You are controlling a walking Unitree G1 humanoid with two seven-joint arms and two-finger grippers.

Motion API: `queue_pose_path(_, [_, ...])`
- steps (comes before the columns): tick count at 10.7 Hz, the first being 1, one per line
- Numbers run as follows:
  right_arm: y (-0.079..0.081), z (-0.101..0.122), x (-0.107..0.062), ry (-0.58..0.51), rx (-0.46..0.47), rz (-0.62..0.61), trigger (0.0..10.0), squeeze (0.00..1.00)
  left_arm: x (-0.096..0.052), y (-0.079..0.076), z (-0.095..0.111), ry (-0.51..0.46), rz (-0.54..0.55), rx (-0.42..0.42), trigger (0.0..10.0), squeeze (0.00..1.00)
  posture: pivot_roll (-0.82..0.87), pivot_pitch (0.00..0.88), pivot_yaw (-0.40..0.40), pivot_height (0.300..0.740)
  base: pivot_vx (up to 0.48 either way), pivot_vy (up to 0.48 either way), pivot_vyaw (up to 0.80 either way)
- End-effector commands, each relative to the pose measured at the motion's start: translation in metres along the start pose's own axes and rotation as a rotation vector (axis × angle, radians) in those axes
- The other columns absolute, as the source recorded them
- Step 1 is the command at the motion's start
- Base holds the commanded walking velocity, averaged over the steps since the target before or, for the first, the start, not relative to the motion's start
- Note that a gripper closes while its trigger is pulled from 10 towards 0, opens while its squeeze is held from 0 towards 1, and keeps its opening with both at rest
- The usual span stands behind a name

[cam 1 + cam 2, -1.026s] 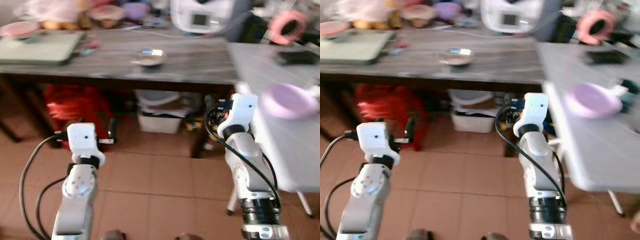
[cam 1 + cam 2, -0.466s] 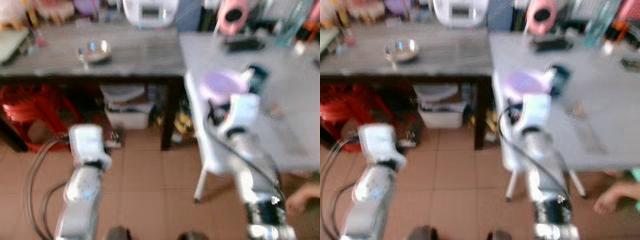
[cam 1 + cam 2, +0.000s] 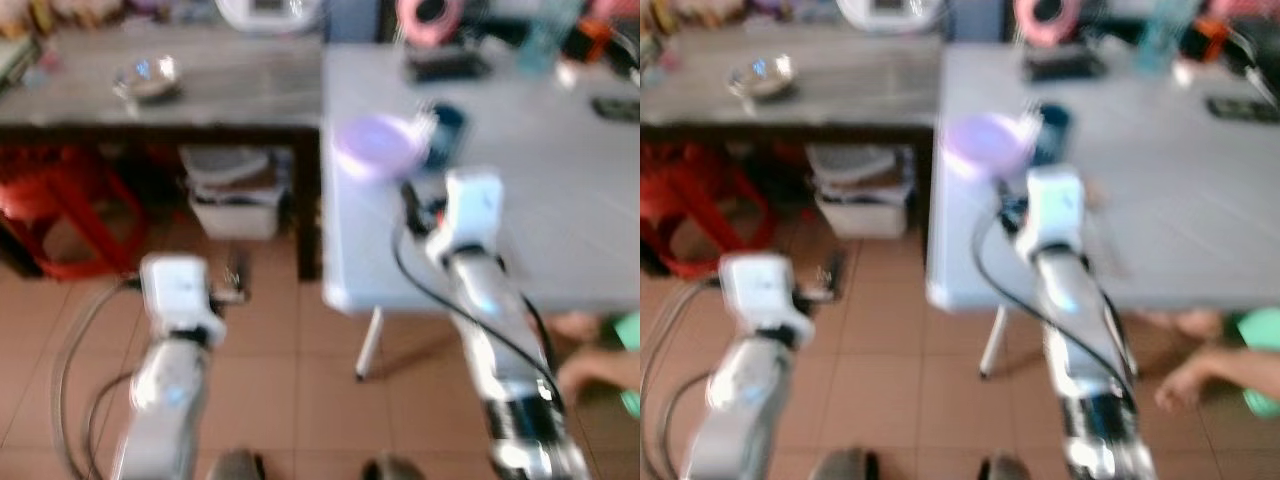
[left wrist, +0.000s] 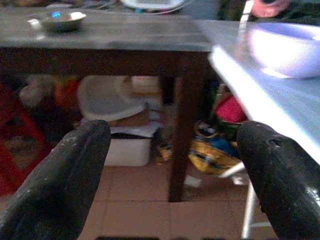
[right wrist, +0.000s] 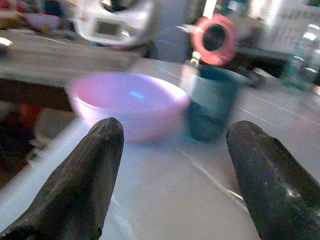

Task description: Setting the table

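A purple bowl (image 3: 377, 143) sits near the corner of the grey-white table (image 3: 560, 220), with a teal cup (image 3: 443, 135) touching or almost touching its right side. My right gripper (image 5: 175, 180) is open just above the table's near edge, a short way in front of the bowl (image 5: 127, 107) and cup (image 5: 212, 102), with nothing between its fingers. My left gripper (image 4: 172, 180) is open and at about table height over the floor, left of the table. A small metal bowl (image 3: 145, 77) rests on the dark wooden table (image 3: 220, 95). All views are blurred.
A person's hand (image 3: 1185, 385) and a green object (image 3: 1260, 375) are at the lower right by the table edge. A white appliance (image 3: 270, 10), a pink roll (image 3: 428, 15) and a black flat object (image 3: 447, 67) stand at the back. A red stool (image 3: 60, 220) and a white bin (image 3: 235, 195) sit under the wooden table.
The whole view has swung right, bringing the grey-white table in front of me. My right gripper now stands at its near edge close to the purple bowl. A person's hand has come into view.
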State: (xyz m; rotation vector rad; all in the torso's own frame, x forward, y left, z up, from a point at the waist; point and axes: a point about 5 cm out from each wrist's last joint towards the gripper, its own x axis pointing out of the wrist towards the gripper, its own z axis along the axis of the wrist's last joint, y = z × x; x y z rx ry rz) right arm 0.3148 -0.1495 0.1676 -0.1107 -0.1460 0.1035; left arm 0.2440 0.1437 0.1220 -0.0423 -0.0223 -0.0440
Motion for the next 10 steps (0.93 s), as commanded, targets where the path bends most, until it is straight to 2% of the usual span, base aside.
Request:
queue_pose_path(1, [0.0059,0.0067,0.0015,-0.027,0.016,0.025,10.0,0.0,0.0002,0.003,0.0044,-0.01,0.0,0.01,10.0,0.0,0.03,0.152,0.007,0.74,0.0,0.0,0.0])
queue_pose_path(3, [0.0051,0.0076,0.0013,-0.026,0.028,0.025,10.0,0.0,0.0003,-0.0011,0.0065,-0.015,-0.017,0.0,10.0,0.0,0.03,0.167,0.009,0.74,0.0,0.0,0.0])
queue_pose_path(4, [0.0056,0.0082,0.0004,-0.029,0.038,0.032,10.0,1.0,-0.0002,-0.0008,0.0058,-0.011,-0.018,-0.002,10.0,0.0,0.03,0.17,0.009,0.74,0.0,0.0,0.0])
queue_pose_path(5, [0.0058,0.009,-0.0004,-0.035,0.042,0.036,10.0,1.0,0.0,-0.0011,0.0064,-0.014,-0.023,-0.002,10.0,0.0,0.02,0.171,0.009,0.74,0.0,0.0,0.0])
queue_pose_path(6, [0.0061,0.0095,-0.0019,-0.037,0.04,0.039,10.0,1.0,0.0,-0.0033,0.0079,-0.02,-0.048,-0.037,10.0,0.0,0.02,0.172,0.009,0.74,0.255,0.0,0.0])
queue_pose_path(8, [0.0073,0.0128,-0.0017,-0.05,0.021,0.058,10.0,1.0,0.0005,-0.004,0.0089,-0.024,-0.048,-0.035,10.0,0.0,0.02,0.172,0.005,0.74,0.341,0.0,0.0])
queue_pose_path(9, [0.0086,0.0149,-0.0013,-0.061,0.008,0.073,10.0,0.0,0.0008,-0.0037,0.0088,-0.024,-0.048,-0.036,10.0,0.0,0.02,0.17,0.001,0.74,0.337,0.0,0.0])
queue_pose_path(10, [0.0099,0.0161,-0.0011,-0.067,-0.005,0.083,10.0,0.0,0.0012,-0.0032,0.009,-0.026,-0.047,-0.039,10.0,0.0,0.02,0.169,-0.002,0.74,0.337,0.0,0.0])
